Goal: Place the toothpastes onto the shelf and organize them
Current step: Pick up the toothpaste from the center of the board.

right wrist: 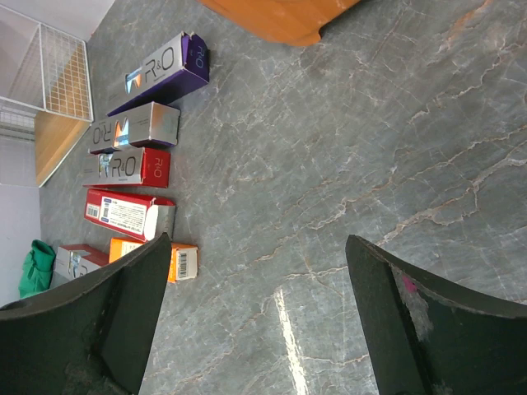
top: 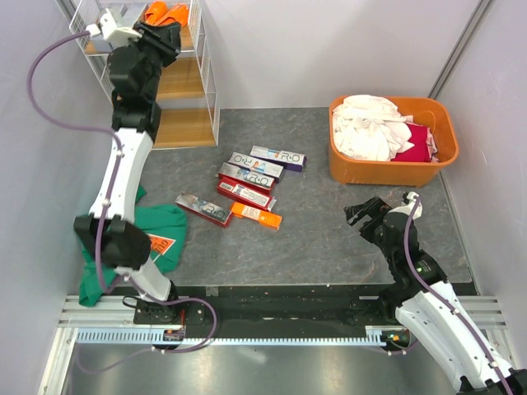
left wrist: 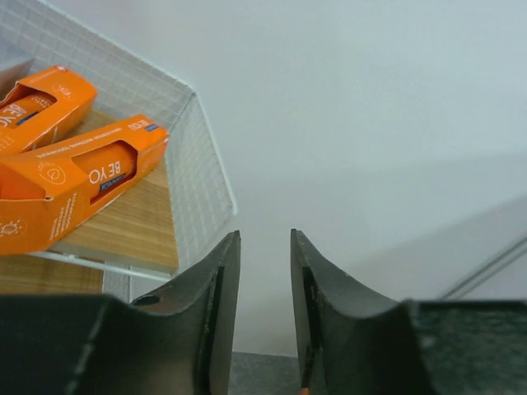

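Observation:
The shelf [top: 185, 90] stands at the back left, a white wire rack with wooden boards. Two orange toothpastes [left wrist: 78, 185] lie on its top board [left wrist: 144, 222], also visible from above [top: 160, 12]. My left gripper [top: 169, 37] hovers at that top tier; its jaws [left wrist: 265, 239] stand a narrow gap apart, nothing between them, just left of the right wire side. Several toothpastes lie on the floor: purple-and-white [top: 278, 156], silver [top: 251, 167], red [top: 244, 193], red with silver [top: 202, 209], orange [top: 256, 216]. My right gripper [top: 368, 212] is wide open and empty [right wrist: 259, 243] above the floor, right of the orange carton [right wrist: 177, 262].
An orange tub [top: 394, 140] of laundry sits at the back right. A green cloth [top: 152, 234] lies beside the left arm's base. Grey walls close in both sides. A metal rail [top: 272, 333] runs along the near edge.

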